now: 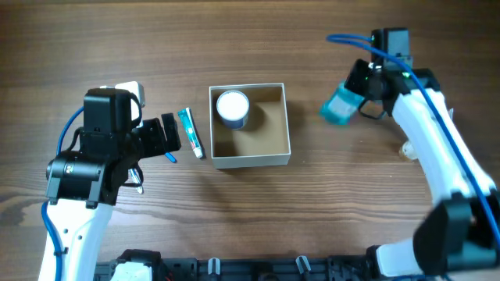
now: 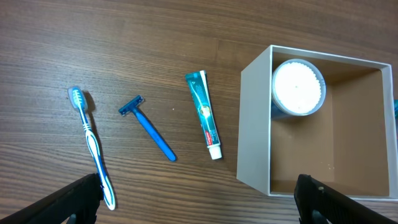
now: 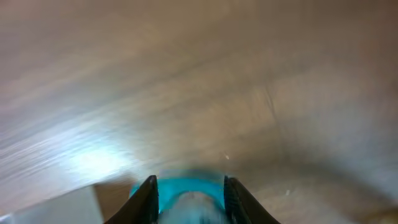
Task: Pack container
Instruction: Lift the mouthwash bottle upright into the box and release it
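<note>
We log both arms as one build: left arm (image 1: 74, 242) and right arm (image 1: 428, 133) have smooth white tubular links joined by boxy black joint housings (image 1: 105, 125). A thin blue cable (image 1: 51, 226) runs along the left arm. A second blue cable (image 1: 351, 37) runs along the right arm. Left gripper (image 1: 172, 140) matte black, its fingers (image 2: 74, 199) blunt dark wedges. Right gripper (image 3: 189, 202) fingers (image 3: 149, 198) slim, black, pale-edged

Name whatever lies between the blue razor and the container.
The toothpaste tube lies between the blue razor and the container, touching neither, with bare wood on either side. The left wrist view shows this clearly.
</note>
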Action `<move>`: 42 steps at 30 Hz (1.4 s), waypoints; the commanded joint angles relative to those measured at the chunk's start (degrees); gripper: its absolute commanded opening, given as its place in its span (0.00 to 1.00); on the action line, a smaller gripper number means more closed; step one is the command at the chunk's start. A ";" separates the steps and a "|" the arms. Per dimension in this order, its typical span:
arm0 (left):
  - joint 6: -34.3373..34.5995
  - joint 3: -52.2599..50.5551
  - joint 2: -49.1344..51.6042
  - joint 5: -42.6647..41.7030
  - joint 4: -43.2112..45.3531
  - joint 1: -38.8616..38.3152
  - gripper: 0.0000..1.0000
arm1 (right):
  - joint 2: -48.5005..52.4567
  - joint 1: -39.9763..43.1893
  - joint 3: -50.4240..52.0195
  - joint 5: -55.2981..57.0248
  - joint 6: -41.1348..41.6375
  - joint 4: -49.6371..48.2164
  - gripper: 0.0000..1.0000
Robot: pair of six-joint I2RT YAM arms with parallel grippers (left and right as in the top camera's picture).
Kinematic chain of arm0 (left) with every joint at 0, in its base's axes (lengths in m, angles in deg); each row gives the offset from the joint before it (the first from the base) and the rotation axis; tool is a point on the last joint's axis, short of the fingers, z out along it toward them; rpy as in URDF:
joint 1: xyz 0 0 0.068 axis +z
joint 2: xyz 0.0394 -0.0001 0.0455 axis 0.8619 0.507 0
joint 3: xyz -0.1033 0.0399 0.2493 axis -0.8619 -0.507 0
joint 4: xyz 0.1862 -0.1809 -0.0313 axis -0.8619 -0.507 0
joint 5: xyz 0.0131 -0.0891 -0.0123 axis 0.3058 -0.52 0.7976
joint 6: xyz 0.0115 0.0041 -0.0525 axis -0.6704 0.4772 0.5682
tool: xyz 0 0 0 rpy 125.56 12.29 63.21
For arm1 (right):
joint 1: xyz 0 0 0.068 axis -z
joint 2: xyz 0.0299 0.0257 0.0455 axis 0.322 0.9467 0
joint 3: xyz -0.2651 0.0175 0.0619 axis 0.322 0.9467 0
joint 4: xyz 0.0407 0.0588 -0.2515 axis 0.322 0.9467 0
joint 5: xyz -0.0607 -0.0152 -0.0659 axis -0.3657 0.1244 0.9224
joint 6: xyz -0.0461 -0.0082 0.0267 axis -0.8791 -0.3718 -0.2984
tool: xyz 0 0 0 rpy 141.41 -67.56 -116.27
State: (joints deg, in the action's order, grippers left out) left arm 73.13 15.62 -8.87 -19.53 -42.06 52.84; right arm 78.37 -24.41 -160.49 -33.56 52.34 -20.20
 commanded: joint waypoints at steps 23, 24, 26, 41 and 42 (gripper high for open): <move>0.52 1.01 0.11 -0.66 0.20 -0.26 1.00 | -14.93 -26.99 -2.12 6.08 -20.02 -8.68 0.04; 0.52 1.01 0.11 -0.66 0.20 -0.28 1.00 | -14.36 -27.28 -2.12 5.42 -20.04 -8.74 0.04; 0.52 1.01 0.11 -0.66 0.20 -0.26 1.00 | -12.85 -27.87 -2.12 3.28 -20.70 -9.25 0.04; 0.50 1.01 0.11 -0.66 0.20 -0.26 1.00 | -2.62 -30.95 -1.92 -1.92 -36.52 -13.33 0.04; 0.50 1.01 0.11 -0.66 0.20 -0.26 1.00 | -2.05 -30.95 -1.84 -1.92 -38.05 -13.46 0.04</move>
State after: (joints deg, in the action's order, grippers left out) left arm 73.13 15.62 -8.87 -19.53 -42.04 52.84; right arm 75.18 -55.23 -160.71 -34.10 19.77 -32.38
